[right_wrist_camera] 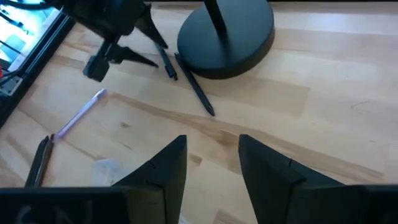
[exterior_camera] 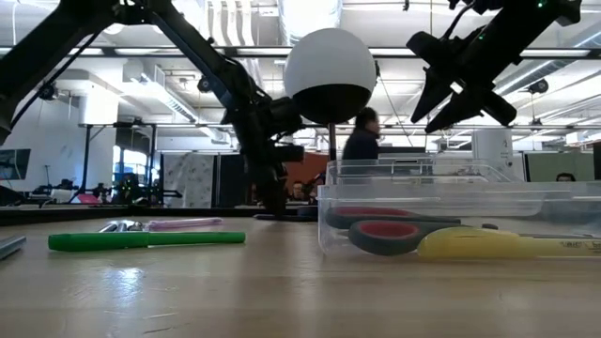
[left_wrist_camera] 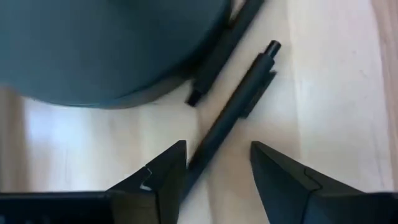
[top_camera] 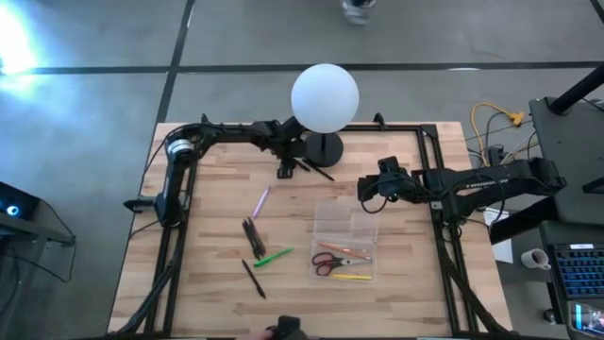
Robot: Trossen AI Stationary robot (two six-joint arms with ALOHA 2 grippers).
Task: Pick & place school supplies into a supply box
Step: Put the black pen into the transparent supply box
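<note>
high view: the left gripper (top_camera: pixel 283 170) sits low at the far side of the table, just beside the black base (top_camera: pixel 324 149) of the white globe lamp (top_camera: pixel 325 97), over the two black pens (top_camera: pixel 314 169) lying there. the right gripper (top_camera: pixel 370 189) hangs above the far end of the supply box (top_camera: pixel 344 220). the clear box holds the red-handled scissors (top_camera: pixel 330 263), a yellow pen (top_camera: pixel 351 277) and an orange-brown pencil (top_camera: pixel 344 247). loose on the table to the box's left: a pink pen (top_camera: pixel 260 201), a bundle of black pens (top_camera: pixel 253 237), a green pen (top_camera: pixel 273 257) and a single black pen (top_camera: pixel 253 279).

low view: the left gripper (exterior_camera: pixel 272 202) reaches down to table level beside the lamp stem. the right gripper (exterior_camera: pixel 449 105) is raised well clear of the box (exterior_camera: pixel 423 192), fingers apart, nothing between them. the green pen (exterior_camera: pixel 146 240) and pink pen (exterior_camera: pixel 183 223) lie on the wood; the scissors (exterior_camera: pixel 385 233) and yellow pen (exterior_camera: pixel 479 244) show through the box wall.

left wrist view: the left fingers (left_wrist_camera: pixel 163 171) stand moderately apart, one on each side of the lower end of a black pen (left_wrist_camera: pixel 239 102); contact cannot be told. a second black pen (left_wrist_camera: pixel 221 50) lies against the lamp base (left_wrist_camera: pixel 106 50).

right wrist view: the right fingers (right_wrist_camera: pixel 165 165) are spread, holding nothing. beyond them, the left gripper (right_wrist_camera: pixel 142 45) rests by the lamp base (right_wrist_camera: pixel 227 34) and the two black pens (right_wrist_camera: pixel 198 90); the pink pen (right_wrist_camera: pixel 79 115) lies farther off.
</note>
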